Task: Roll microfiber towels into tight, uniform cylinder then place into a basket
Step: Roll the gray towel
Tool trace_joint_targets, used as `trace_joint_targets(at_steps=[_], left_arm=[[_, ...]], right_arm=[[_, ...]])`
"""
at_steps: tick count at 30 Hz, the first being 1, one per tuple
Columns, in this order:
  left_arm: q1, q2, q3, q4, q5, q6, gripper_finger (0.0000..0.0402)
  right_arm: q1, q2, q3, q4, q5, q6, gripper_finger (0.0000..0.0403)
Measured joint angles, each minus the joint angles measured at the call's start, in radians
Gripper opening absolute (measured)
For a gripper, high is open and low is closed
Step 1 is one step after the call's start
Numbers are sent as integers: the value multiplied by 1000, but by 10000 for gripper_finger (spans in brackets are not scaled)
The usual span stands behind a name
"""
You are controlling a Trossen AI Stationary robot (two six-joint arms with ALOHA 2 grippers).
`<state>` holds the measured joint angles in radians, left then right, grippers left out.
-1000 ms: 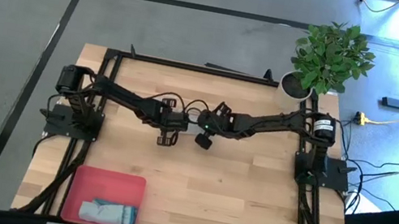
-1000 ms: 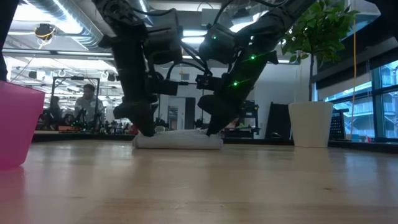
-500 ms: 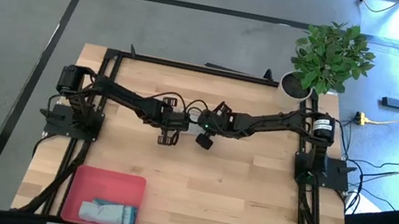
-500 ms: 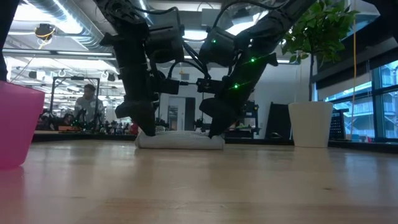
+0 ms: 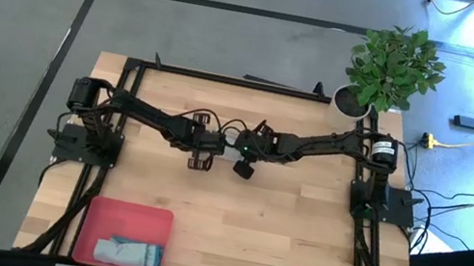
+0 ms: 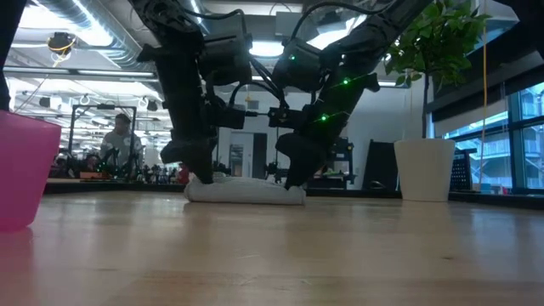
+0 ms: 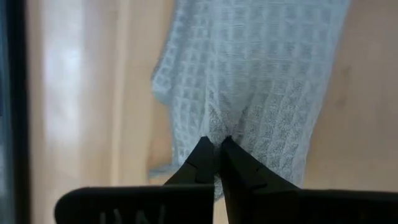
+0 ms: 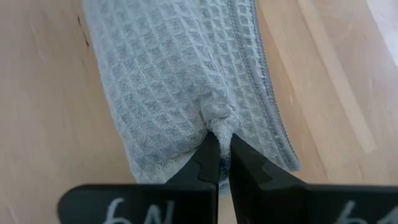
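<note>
Grey towel (image 6: 245, 190): low waffle-weave roll lying flat mid-table, one hemmed edge loose. Left hand (image 7: 215, 148) and right hand (image 8: 218, 142) each pinch a fold at opposite ends. Over the last second the roll crept slightly rightward in the low view; rolling likely nearly done. Blue-teal towel (image 5: 128, 253): already rolled, in the basket (image 5: 95, 216).

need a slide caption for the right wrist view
Right gripper shut, pinching a fold of the rolled grey towel lying on the wooden table.
</note>
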<state>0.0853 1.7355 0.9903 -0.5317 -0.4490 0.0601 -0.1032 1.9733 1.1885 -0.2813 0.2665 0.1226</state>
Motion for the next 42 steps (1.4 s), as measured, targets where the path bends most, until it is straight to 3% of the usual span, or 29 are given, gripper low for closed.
trace_joint_targets(at_steps=[6, 16, 31, 42], left_arm=[[0, 0, 11, 7, -47, 18, 0], [55, 55, 5, 68, -7, 55, 0], [58, 54, 5, 54, 17, 55, 0], [58, 46, 3, 47, 30, 56, 0]], right_arm=[[0, 0, 0, -1, -10, 0, 17], [-1, 1, -2, -8, -13, 3, 21], [-21, -8, 2, -22, -5, 4, 165], [-19, -101, 8, -358, -24, 74, 180]])
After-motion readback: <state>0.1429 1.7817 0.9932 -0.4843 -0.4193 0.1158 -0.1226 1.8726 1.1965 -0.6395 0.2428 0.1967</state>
